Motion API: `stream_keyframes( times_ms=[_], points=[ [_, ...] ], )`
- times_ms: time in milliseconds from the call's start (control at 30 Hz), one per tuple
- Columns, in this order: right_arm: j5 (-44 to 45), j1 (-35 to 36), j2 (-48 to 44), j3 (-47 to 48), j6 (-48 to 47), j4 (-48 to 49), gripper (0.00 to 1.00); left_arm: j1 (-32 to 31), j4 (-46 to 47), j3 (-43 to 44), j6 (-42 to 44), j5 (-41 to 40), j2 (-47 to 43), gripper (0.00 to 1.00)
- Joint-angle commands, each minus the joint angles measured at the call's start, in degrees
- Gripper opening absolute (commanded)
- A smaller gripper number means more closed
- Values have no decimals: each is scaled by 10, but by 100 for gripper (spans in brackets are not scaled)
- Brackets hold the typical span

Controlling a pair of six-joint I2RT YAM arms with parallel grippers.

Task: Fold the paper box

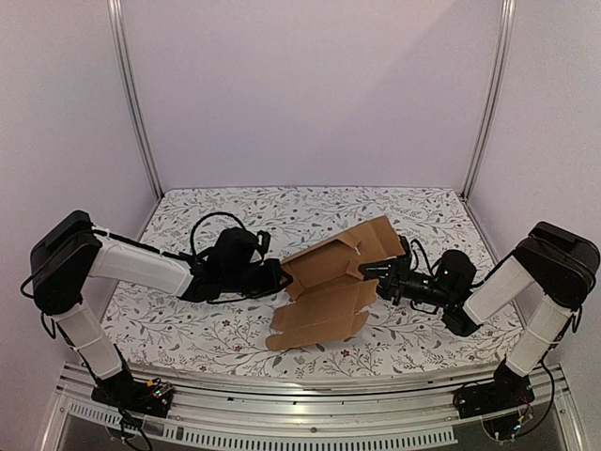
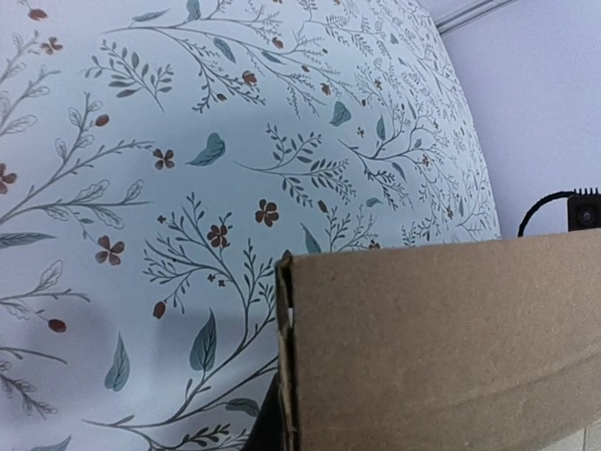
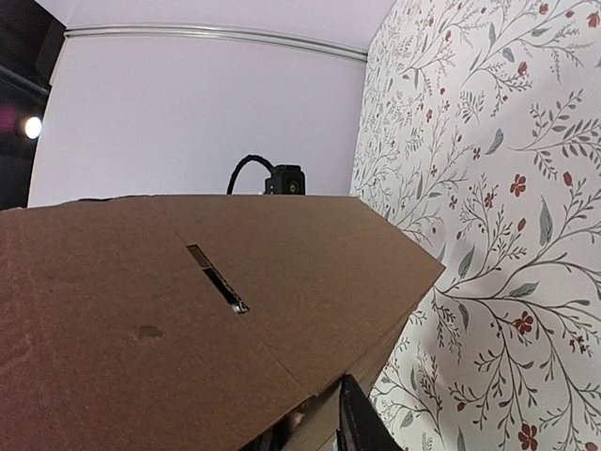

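Brown cardboard is sitting at the middle of the flowered table (image 1: 188, 329) in the overhead view — the paper box (image 1: 329, 287), half folded, with one panel lying low toward the near edge and another rising toward the back. The left gripper (image 1: 279, 278) is meeting the box's left edge and the right gripper (image 1: 376, 278) its right edge; both seem to be pinching cardboard, though the fingertips are too dark to read for certain.

From the left wrist, a flat cardboard wall with its raw corrugated edge is filling the lower right. Only part of a dark finger is showing, so I cannot tell whether that claw is closed on it.

From the right wrist, a panel with a narrow slit is covering the lower frame, and one dark finger tip (image 3: 362, 423) is peeking beneath it — the jaw state is not clear here either.

To fold well, I judge one arm should be steadying the base while the other is swinging its panel along the crease, keeping the tab lined up with that slit.
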Motion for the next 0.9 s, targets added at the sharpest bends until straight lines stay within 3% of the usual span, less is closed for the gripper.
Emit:
stream_keyframes(
  times_ms=[0, 67, 133, 233, 433, 867],
  points=[
    [-10, 6, 30, 16, 6, 33, 16, 0, 3, 12, 10, 8, 3, 0],
    [-10, 7, 35, 17, 7, 33, 6, 0, 2, 13, 11, 6, 2, 0],
    [-12, 7, 40, 16, 9, 33, 5, 0, -3, 13, 13, 5, 1, 0],
    [-11, 7, 36, 12, 8, 33, 9, 0, -8, 11, 14, -1, -4, 0],
    [-2, 7, 23, -13, 5, 32, 32, 0, -33, 11, 28, -23, -15, 0],
    [5, 5, 15, -119, -29, 32, 34, 19, -78, 4, 69, -68, -44, 0]
  ],
)
